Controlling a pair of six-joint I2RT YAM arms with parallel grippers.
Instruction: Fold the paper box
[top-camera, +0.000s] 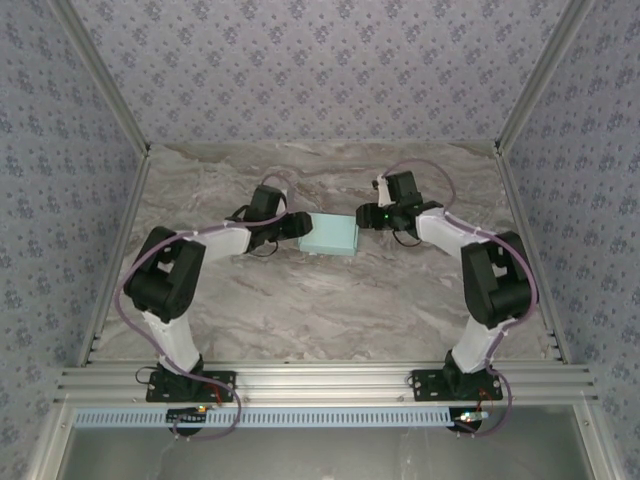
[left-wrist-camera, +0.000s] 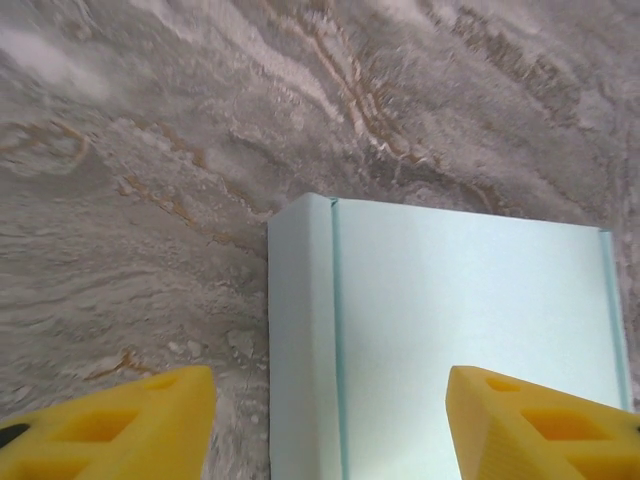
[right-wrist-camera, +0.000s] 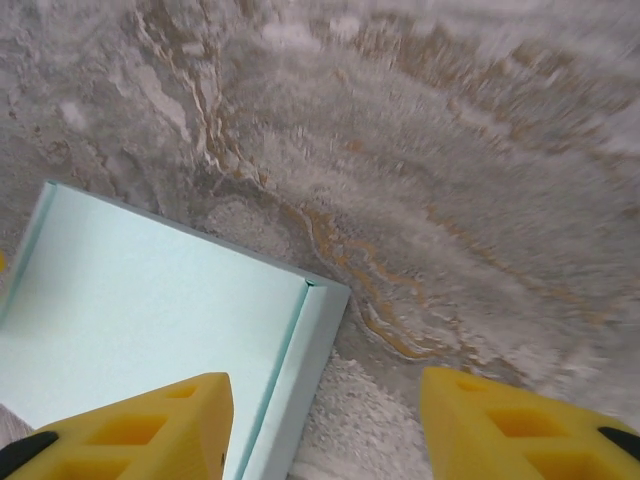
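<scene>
The paper box (top-camera: 331, 234) is a small, flat, pale blue rectangular box lying on the marble table between both arms. My left gripper (top-camera: 300, 225) sits at its left end, my right gripper (top-camera: 366, 216) at its right end. In the left wrist view the box (left-wrist-camera: 450, 330) has a folded side strip on its left, and my left gripper (left-wrist-camera: 330, 425) stands open over that edge, one yellow finger (left-wrist-camera: 120, 425) above the table, the other above the lid. In the right wrist view the box (right-wrist-camera: 150, 320) lies at lower left, and my right gripper (right-wrist-camera: 325, 430) is open astride its right edge.
The marble tabletop (top-camera: 330, 300) stretches wide in front of the box. Patterned walls close the cell on three sides. An aluminium rail (top-camera: 320, 380) carries both arm bases at the near edge.
</scene>
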